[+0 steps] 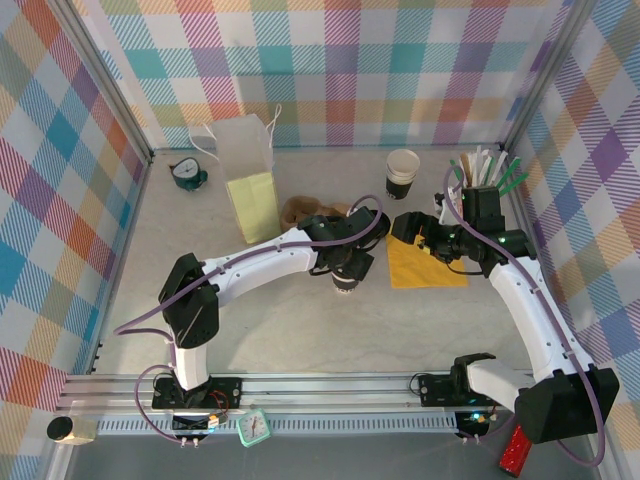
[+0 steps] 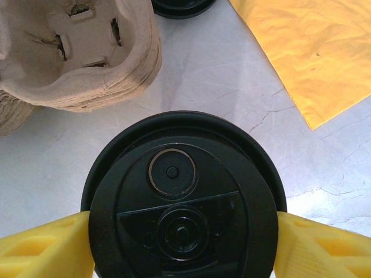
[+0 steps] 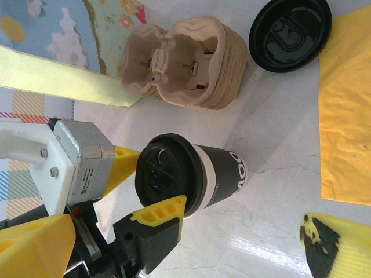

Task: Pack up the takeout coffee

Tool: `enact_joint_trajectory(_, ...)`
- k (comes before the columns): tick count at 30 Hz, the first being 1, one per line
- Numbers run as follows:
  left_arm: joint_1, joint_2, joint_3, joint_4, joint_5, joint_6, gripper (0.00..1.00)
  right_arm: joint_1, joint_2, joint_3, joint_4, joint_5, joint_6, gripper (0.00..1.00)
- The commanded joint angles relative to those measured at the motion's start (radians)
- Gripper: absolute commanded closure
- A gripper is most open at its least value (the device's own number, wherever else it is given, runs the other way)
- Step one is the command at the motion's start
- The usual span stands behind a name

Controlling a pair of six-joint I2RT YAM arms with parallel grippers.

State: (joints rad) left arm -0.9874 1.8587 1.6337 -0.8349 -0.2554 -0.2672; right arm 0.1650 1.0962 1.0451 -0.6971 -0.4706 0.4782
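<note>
Marble table (image 1: 300,330), plaid walls (image 1: 330,60); just right of the pulp carrier (image 2: 75,52), the left gripper (image 3: 144,188) clamps the takeout coffee (image 2: 182,202) at its lid; the cup is upright, long axis vertical, lid up; further right, the right gripper (image 1: 405,230) gapes wide beside a yellow napkin (image 1: 430,268).

Stacked cup carriers (image 2: 81,52) near coffee (image 2: 182,214), bare table (image 2: 208,75) between
</note>
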Motion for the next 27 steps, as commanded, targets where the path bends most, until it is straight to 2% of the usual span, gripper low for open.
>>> enact_joint_trajectory(1,-0.011,0.021,0.015,-0.009,-0.001,0.016,0.28,0.004,0.005,-0.007,0.017,-0.002,-0.003,0.01)
enact_joint_trajectory(27,-0.011,0.01,0.067,-0.078,0.027,0.005,0.27,0.014,0.013,-0.006,0.025,0.001,0.006,0.01)
